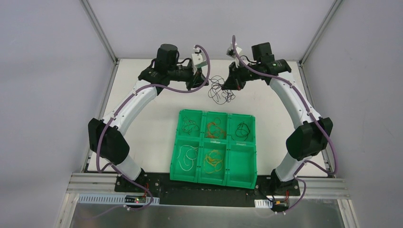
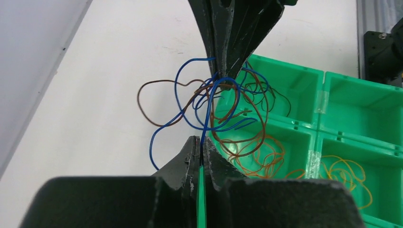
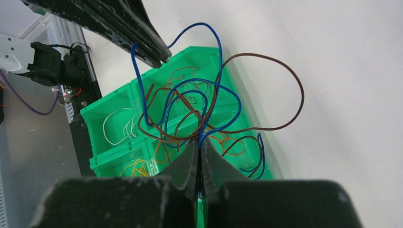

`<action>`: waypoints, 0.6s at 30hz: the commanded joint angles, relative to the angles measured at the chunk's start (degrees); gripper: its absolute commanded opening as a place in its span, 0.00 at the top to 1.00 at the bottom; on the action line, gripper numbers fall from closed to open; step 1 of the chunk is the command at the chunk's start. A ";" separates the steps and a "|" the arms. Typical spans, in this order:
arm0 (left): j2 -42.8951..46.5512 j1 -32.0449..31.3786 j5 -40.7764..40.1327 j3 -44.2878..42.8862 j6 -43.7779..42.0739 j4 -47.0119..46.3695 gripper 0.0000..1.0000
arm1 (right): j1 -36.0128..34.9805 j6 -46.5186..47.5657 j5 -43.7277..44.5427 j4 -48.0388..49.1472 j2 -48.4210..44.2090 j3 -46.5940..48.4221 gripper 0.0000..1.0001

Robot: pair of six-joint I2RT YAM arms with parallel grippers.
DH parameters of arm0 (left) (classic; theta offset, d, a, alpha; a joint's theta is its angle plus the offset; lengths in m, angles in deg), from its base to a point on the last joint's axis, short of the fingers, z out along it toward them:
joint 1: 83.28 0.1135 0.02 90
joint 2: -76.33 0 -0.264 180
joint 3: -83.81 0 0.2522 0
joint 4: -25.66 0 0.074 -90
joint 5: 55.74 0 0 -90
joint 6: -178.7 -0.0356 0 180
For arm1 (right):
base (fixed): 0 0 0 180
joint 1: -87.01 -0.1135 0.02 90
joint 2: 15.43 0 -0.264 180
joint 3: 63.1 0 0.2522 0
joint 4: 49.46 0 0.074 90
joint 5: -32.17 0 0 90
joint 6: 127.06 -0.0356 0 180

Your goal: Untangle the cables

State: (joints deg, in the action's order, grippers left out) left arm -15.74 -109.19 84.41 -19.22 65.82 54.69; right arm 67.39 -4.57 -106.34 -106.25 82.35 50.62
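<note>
Beyond green tray | left gripper clamped blue wire | right gripper clamped blue-brown tangle | step: separation | next required slow opposed pull.

Clamping a blue cable low in the left fingers, pinching the blue-brown tangle up top in the right fingers, looping wide over counter and green tray.

tangle of cables near tabletop's far edge too small from above to tell strands or colours, exact pinch spots of left gripper and right gripper buried between closed fingers, green tray cut off by left wrist view's right and bottom edges, its near compartments hidden behind left gripper's body
</note>
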 commanded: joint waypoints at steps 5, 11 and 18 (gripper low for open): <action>2.85 2.20 -4.61 -4.37 15.53 -12.46 1.00 | 5.29 2.69 9.62 -0.10 0.79 -0.65 0.91; 1.52 2.44 -5.46 -12.41 22.67 -17.41 1.00 | 9.72 5.31 17.98 3.99 6.32 -1.62 0.82; -0.83 3.14 -9.18 -21.66 26.50 -18.60 1.00 | 13.01 9.90 24.23 6.37 12.22 -2.72 0.78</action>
State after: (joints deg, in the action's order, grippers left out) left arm -16.02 -106.81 78.07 -34.52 88.55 40.72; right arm 78.91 0.75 -87.96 -101.94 92.84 48.91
